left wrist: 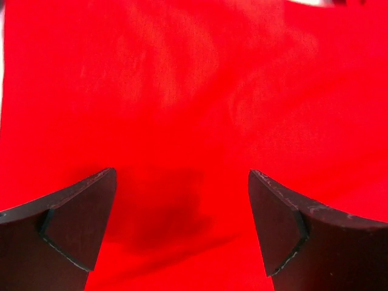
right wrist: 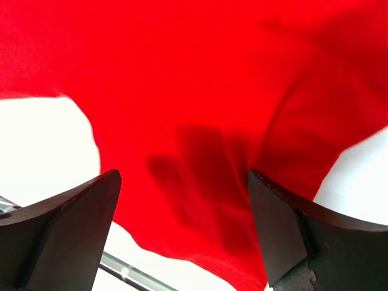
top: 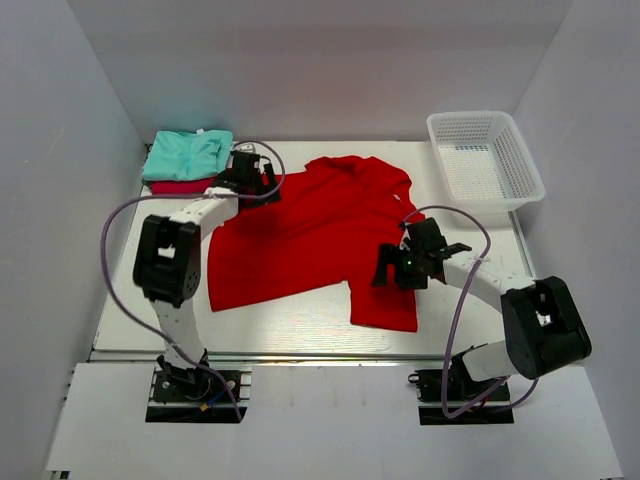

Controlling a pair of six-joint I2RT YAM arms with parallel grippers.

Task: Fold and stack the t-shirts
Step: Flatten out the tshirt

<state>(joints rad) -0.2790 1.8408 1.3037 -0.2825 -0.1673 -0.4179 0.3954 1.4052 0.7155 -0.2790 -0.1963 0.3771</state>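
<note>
Top external footage was filled at its centre by the bright red t-shirt (top: pixel 310 235), which was spread open and wrinkled over the middle of the table (top: pixel 300 325), with one flap reaching toward the near edge on the right. At the far left corner the mint green t-shirt (top: pixel 188 153) was seen folded and laid on top of the crimson-pink t-shirt (top: pixel 178 187), of which only a narrow strip was exposed along the near side. A white mesh basket (top: pixel 485 158) was set at the far right corner, close beside the red cloth.

The left gripper (top: pixel 258 178) was held over the far left edge of the red shirt, just beside the folded pair. In the left wrist view its jaws were spread wide, nothing was held between them, and red cloth filled the whole picture beneath.

The right gripper (top: pixel 388 268) was positioned over the right side of the red shirt, above the near flap. In the right wrist view its jaws were likewise parted and nothing was gripped; its shadow was cast on the red fabric below, and bare white table was shown at both sides.
</note>
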